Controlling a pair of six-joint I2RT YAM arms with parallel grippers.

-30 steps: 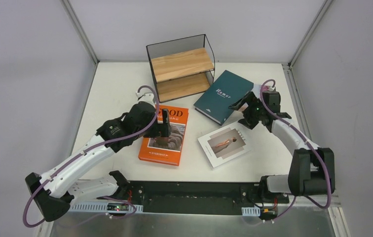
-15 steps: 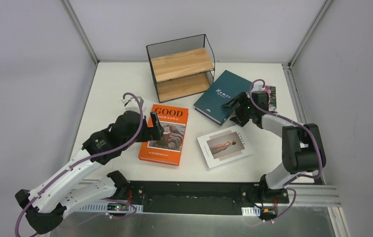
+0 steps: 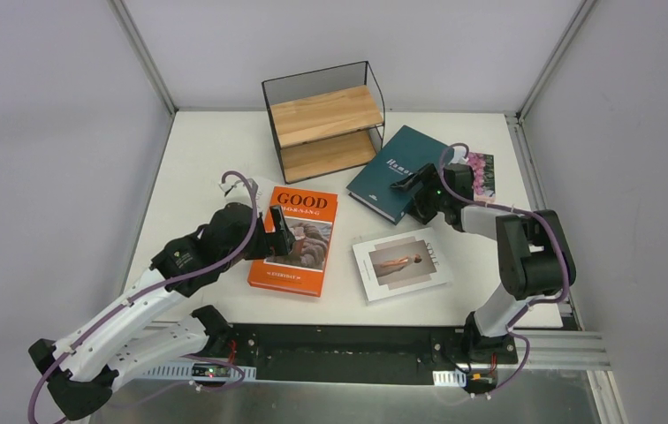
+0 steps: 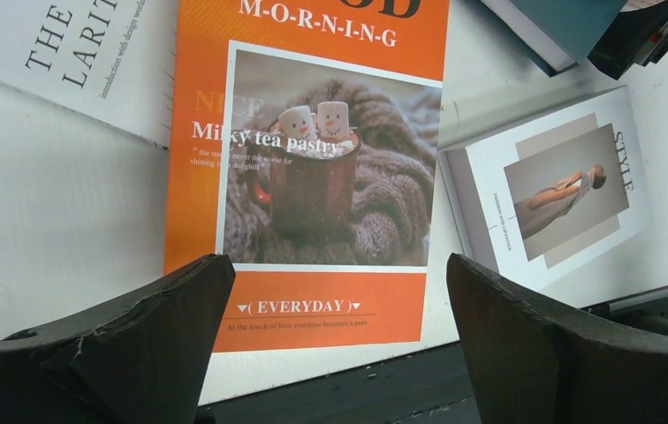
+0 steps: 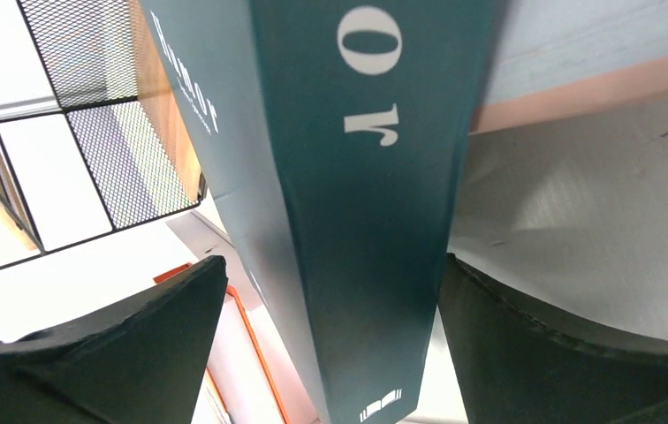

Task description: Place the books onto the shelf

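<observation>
The shelf (image 3: 323, 132) stands at the back of the table, its two boards bare. The orange "GOOD MORNING" book (image 3: 295, 243) lies flat left of centre. My left gripper (image 3: 277, 231) hovers open above its left edge, and the cover (image 4: 313, 177) shows between the fingers. The dark teal book (image 3: 394, 170) lies right of the shelf. My right gripper (image 3: 417, 187) has its wide jaws open around the book's near corner, with the spine (image 5: 366, 221) filling the gap. The white "STYLE" book (image 3: 401, 263) lies in front. The pink-flower book (image 3: 482, 174) peeks out at the right.
A white book with black lettering (image 4: 65, 62) lies left of the orange one, mostly under my left arm. The black base rail (image 3: 348, 340) runs along the near table edge. Grey walls close in the table on three sides.
My right gripper moved left onto the teal book's corner and narrowed slightly. My left arm drew back toward the near edge, uncovering the orange book's title.
</observation>
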